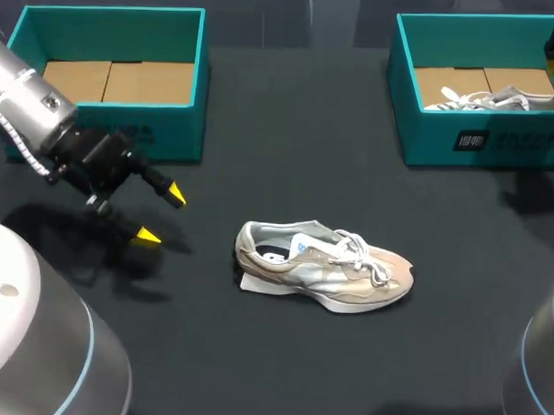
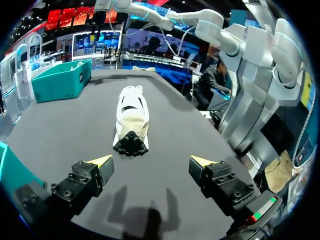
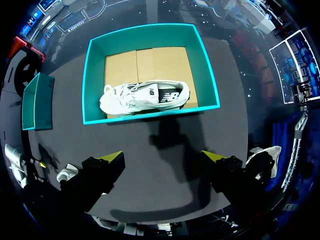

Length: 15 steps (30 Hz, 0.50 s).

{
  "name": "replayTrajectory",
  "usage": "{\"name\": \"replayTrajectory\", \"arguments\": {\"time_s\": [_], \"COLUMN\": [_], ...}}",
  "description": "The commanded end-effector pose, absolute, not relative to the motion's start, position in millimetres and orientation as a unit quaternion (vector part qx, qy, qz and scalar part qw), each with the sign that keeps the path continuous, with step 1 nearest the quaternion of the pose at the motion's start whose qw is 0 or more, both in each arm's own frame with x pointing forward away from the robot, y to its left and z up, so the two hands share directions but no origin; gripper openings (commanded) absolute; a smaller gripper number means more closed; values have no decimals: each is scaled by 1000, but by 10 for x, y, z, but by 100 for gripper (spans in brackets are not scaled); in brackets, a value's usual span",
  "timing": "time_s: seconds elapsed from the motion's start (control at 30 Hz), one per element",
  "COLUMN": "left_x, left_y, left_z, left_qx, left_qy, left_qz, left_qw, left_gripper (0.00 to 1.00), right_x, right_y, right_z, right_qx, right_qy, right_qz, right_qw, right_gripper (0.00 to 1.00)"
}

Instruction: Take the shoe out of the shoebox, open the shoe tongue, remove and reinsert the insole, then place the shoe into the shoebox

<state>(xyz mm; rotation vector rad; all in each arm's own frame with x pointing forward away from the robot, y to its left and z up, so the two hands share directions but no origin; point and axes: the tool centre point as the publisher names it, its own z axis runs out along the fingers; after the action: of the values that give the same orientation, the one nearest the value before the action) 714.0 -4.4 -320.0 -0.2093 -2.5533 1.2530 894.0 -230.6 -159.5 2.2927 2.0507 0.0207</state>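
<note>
1. The beige shoe (image 1: 325, 268) sat out on the counter (image 1: 288, 153), mid-frame, so I'd say the take-out step was done.
2. Tongue, insole and reboxing all looked left to do. I couldn't tell the insole's state.
3. The left pincer (image 1: 162, 216), middle left, was spread wide and empty, well apart from the shoe. The right pincer (image 3: 162, 156) was likewise wide open, holding nothing.
4. Count: two shoes, two boxes, two pincers. The white shoe (image 1: 499, 99) lay in the upper-right shoebox (image 1: 479, 142); the upper-left shoebox (image 1: 111, 20) held none.
</note>
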Motion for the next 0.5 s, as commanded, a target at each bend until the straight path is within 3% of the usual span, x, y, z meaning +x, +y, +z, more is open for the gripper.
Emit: {"name": "replayTrajectory", "arguments": {"time_s": [0.03, 0.5], "left_x": [7070, 7131], "left_y": [-62, -32], "left_z": [-3489, -3542], "left_qx": [-24, -10], "left_qy": [-832, -824], "left_qz": [543, 559], "left_qw": [110, 89], "left_gripper": [100, 100], "right_x": [8940, 8940], "right_y": [-2305, -2305], "right_z": [-1596, -1596], "right_qx": [745, 745], "right_qy": [666, 666], "right_qz": [6, 6], "right_qw": [33, 33], "right_gripper": [100, 100]}}
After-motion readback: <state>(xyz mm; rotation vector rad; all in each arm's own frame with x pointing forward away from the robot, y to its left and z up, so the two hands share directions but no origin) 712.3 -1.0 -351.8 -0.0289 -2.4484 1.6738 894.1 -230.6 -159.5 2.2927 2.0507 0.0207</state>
